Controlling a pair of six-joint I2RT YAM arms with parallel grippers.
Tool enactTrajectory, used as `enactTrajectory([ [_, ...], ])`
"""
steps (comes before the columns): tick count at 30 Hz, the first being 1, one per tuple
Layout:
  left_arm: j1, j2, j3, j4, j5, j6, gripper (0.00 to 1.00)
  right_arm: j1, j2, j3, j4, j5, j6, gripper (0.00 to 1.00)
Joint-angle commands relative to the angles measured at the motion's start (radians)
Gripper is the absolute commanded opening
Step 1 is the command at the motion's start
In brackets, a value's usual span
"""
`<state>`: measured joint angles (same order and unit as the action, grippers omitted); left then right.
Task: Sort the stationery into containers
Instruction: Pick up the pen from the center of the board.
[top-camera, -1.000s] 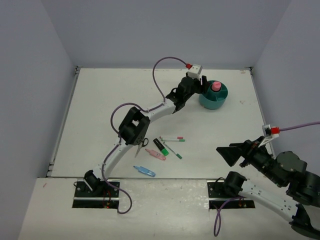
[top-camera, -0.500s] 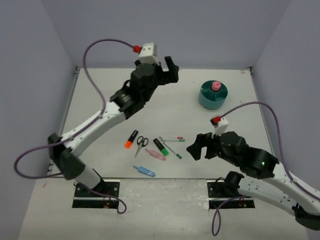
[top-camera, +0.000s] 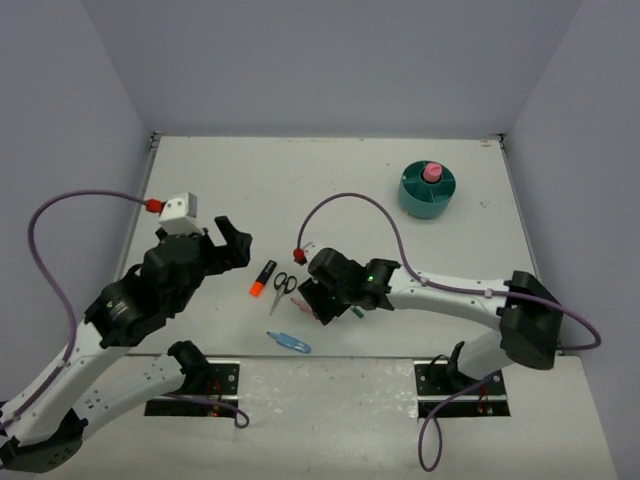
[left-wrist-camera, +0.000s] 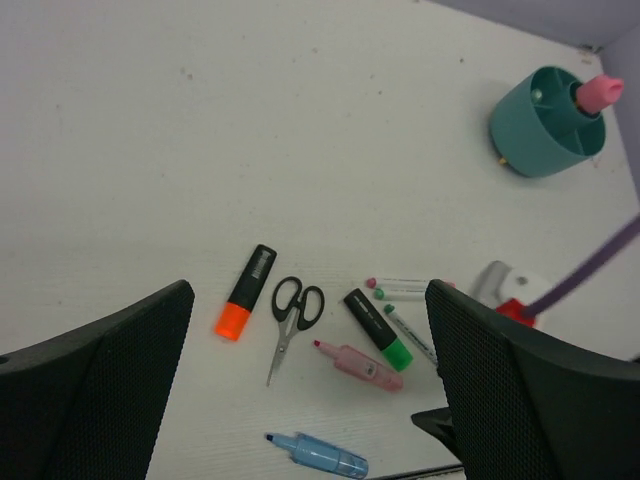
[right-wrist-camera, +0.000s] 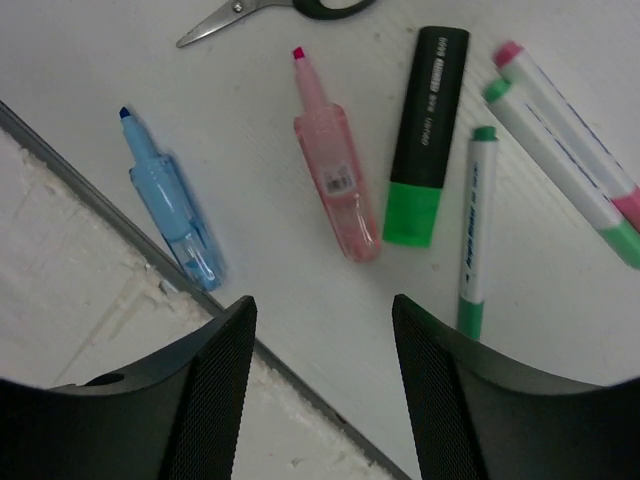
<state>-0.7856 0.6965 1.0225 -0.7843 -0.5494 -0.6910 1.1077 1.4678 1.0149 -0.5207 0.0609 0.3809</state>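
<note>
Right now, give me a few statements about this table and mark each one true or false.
1. The pink-capped glue stick stands in the teal organizer. True.
2. The orange highlighter lies in the organizer. False: it lies on the table beside the scissors.
3. The right gripper grips the green highlighter. False: its jaws stand apart and empty above the table, and the highlighter lies loose.
4. The left gripper is open and holds nothing. True.
</note>
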Motion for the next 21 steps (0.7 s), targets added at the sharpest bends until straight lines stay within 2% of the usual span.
enactTrajectory([
  [1,0.003,-0.16,-0.008,-0.077,-0.022,0.064,1.0,0.029,0.142,0.165,0.007,0.034,-0.129,0.54],
  [6,0.003,-0.25,-0.083,-0.039,-0.013,0.089,1.0,0.029,0.271,0.261,-0.041,0.029,-0.172,0.48],
  [21,0.003,-0.228,-0.14,0.009,0.037,0.102,1.0,0.026,0.442,0.3,-0.06,0.061,-0.198,0.47],
])
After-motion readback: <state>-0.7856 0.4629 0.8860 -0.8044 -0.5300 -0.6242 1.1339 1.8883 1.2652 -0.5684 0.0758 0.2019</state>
